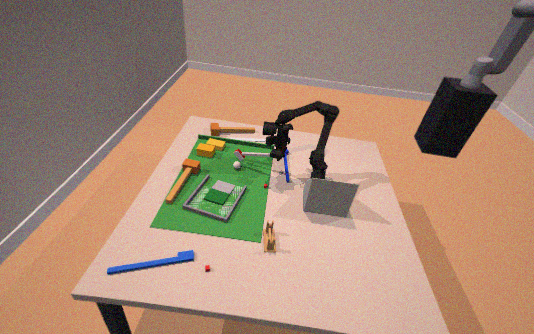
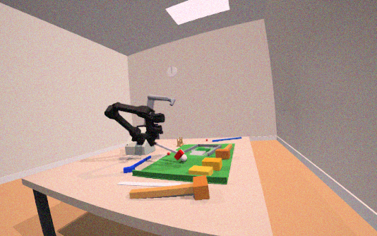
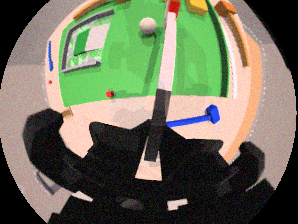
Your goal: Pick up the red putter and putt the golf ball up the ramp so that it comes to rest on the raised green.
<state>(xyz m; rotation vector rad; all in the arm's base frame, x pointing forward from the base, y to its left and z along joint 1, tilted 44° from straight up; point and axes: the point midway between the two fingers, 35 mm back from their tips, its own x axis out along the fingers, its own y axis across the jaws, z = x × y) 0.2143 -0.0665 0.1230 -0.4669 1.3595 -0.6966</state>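
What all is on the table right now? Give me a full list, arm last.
putter: 1, red head, white shaft, held in the hand, head beside the ball
golf ball: 1, white, on the mat
mat: 1, green, table's left half
raised green: 1, grey-framed, mid-mat
blocks: 2, yellow, mat's far corner
mallets: 2, orange-brown, one on the mat, one beyond it
sticks: 2, blue, one near edge, one by the arm
small cubes: 2, red
wooden figure: 1, tan, near mat edge
hand: 1, black, closed on the putter's grip

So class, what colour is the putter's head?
Red; the putter's head shows best in the exterior view.
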